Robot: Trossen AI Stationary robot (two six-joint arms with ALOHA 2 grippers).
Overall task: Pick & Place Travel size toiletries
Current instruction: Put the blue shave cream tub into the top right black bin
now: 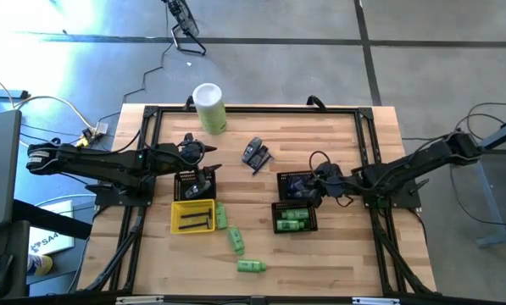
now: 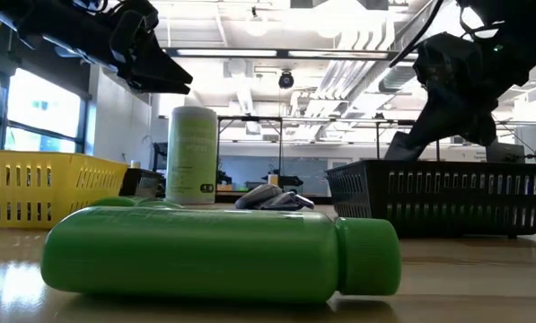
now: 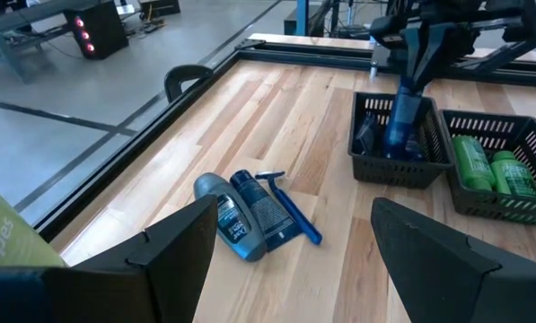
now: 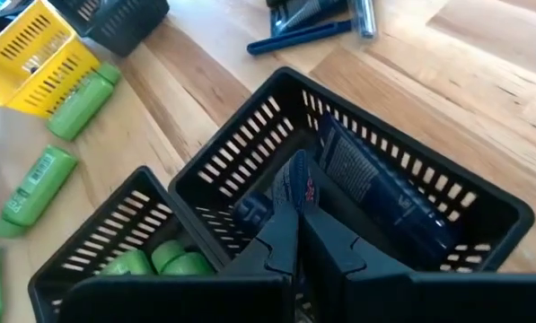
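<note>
My right gripper (image 4: 296,235) is shut on a bluish tube (image 3: 400,126) over the far black mesh basket (image 1: 297,185) on the table's right. A dark packet (image 4: 375,188) lies in that basket. The near basket (image 1: 293,219) holds green bottles (image 3: 483,166). Three green bottles (image 1: 236,240) lie on the wood near the yellow tray (image 1: 191,216); one (image 2: 223,251) lies on its side in front of the low camera. Dark and blue tubes (image 3: 250,215) lie mid-table at the far side. My left gripper (image 3: 290,260) stands open above the table's left, holding nothing. My right gripper pinches the bluish tube's upper end (image 4: 294,199) between its two fingers. The fingers slant down from the table's right side. The tube hangs nearly upright below them, its lower end (image 3: 395,148) inside the far black basket; whether it touches the basket's floor is hidden.
A tall pale-green canister (image 1: 208,106) with a white lid stands at the far edge. Another black basket (image 1: 195,185) sits beside the yellow tray under my left arm. A black frame (image 1: 367,127) borders the wooden table. Bare wood lies between the two groups of baskets.
</note>
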